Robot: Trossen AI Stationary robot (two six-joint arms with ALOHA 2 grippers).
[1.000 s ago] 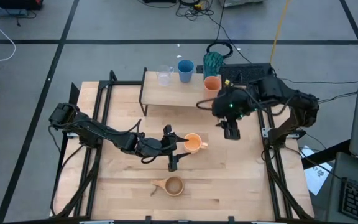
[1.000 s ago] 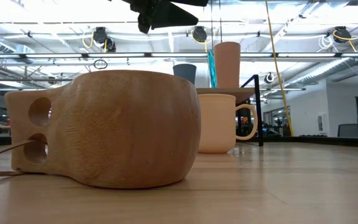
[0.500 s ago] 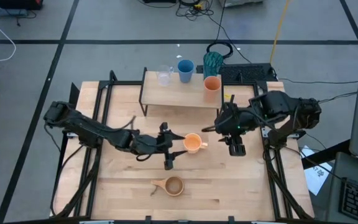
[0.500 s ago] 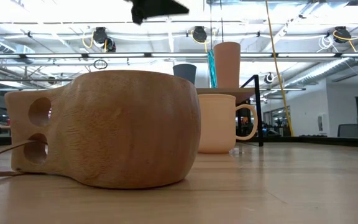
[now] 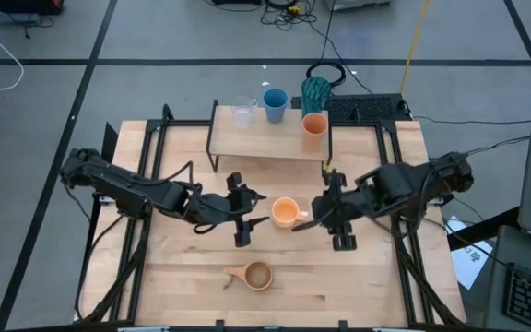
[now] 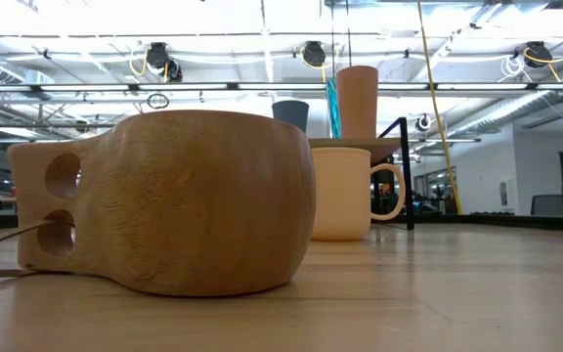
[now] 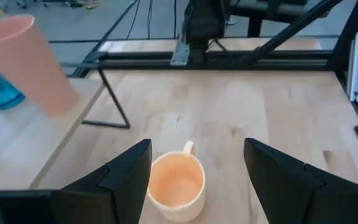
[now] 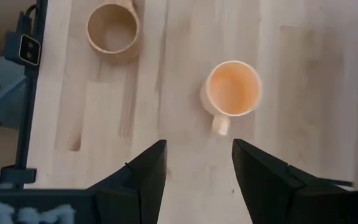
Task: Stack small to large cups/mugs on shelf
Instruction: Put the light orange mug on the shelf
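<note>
Smooth orange handled mug [image 5: 286,212] is flanked on pale wood-plank table [image 5: 182,277] by left gripper [image 5: 241,210] & right gripper [image 5: 334,214], both w/ fingers spread; rounded wooden cup [image 5: 257,275] sits nearer.

The light-wood tabletop [image 5: 192,267] carries an orange handled mug [image 5: 286,211] near its middle and a tan wooden cup [image 5: 257,275] toward the front edge. At the back stands the shelf [image 5: 261,138], holding a clear glass [image 5: 242,114], blue cup [image 5: 275,103] and orange-brown tumbler [image 5: 313,125].

No text, label or number can be read anywhere — none legible.
</note>
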